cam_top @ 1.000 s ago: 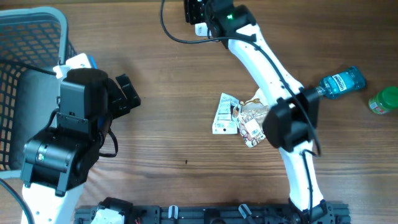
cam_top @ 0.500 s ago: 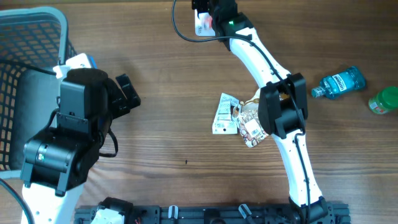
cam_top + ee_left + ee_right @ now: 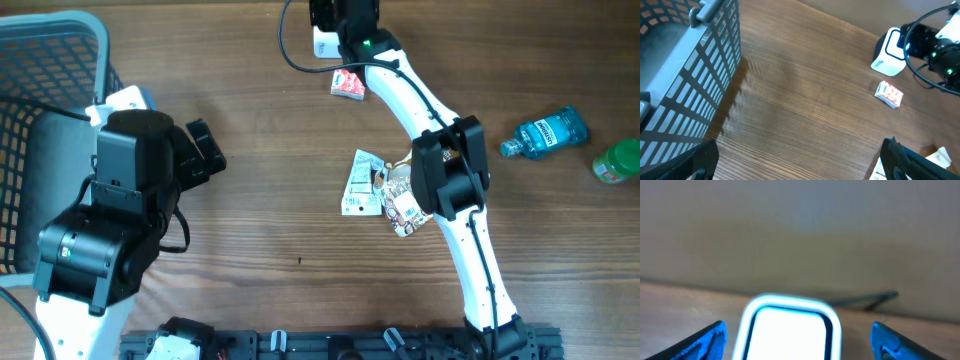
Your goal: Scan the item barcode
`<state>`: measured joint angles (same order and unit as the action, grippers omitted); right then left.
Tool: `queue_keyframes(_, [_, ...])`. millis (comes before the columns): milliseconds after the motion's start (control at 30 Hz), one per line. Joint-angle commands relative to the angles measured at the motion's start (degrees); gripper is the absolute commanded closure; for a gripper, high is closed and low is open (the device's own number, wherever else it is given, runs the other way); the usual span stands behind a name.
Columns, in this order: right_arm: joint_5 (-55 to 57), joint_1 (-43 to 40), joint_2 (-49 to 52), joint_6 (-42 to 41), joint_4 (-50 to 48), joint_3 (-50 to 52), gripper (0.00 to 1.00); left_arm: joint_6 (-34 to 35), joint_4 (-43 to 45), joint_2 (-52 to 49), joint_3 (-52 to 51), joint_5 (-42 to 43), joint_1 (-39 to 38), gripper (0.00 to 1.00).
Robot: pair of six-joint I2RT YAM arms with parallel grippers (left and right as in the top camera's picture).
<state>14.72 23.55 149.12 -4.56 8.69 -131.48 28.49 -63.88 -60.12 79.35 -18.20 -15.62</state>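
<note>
One small red-and-white packet (image 3: 347, 84) has dropped from my right gripper (image 3: 800, 337), whose fingers now stand spread; it lies just beside the white boxy scanner (image 3: 323, 41), so scanning seems done.

The right arm (image 3: 440, 170) stretches far forward, elbow bent well behind the right gripper (image 3: 799, 339), whose blue fingertips (image 3: 710, 336) stand wide apart, holding nothing. The left gripper (image 3: 795, 167) hangs equally spread, the left arm (image 3: 100, 230) folded close behind it.
</note>
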Motion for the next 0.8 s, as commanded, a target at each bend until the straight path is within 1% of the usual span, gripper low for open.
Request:
queue_keyframes(0, [2.7, 1.4, -6.8, 0.7, 4.7, -0.5, 0.0, -1.1, 0.1, 0.0, 0.5, -0.9, 0.4, 0.0])
queue_keyframes(133, [5.2, 2.5, -12.4, -6.8, 15.0, -0.5, 0.0, -1.1, 0.1, 0.0, 0.5, -0.9, 0.4, 0.0])
queue_keyframes(200, [7.6, 2.9, -15.4, -13.2, 21.1, -0.5, 0.0, -1.1, 0.1, 0.0, 0.5, -0.9, 0.4, 0.0])
queue_keyframes(300, [10.6, 3.2, -19.1, -26.4, 32.7, -0.5, 0.0, -1.1, 0.1, 0.0, 0.5, -0.9, 0.4, 0.0])
queue_keyframes(333, [9.8, 3.2, -20.1, -31.0, 37.4, -0.5, 0.0, -1.1, 0.1, 0.0, 0.5, -0.9, 0.4, 0.0])
queue_keyframes(433, [6.6, 3.2, -20.5, -40.3, 47.9, -0.4, 0.0, -1.1, 0.1, 0.0, 0.5, -0.9, 0.4, 0.0])
queue_keyframes(500, [4.6, 3.2, -19.1, -44.6, 52.3, 0.0, 0.0, -1.1, 0.1, 0.0, 0.5, -0.9, 0.4, 0.0])
queue_keyframes(767, [3.2, 5.8, -10.8, -46.3, 50.8, 1.1, 0.0, -1.1, 0.1, 0.0, 0.5, -0.9, 0.4, 0.0])
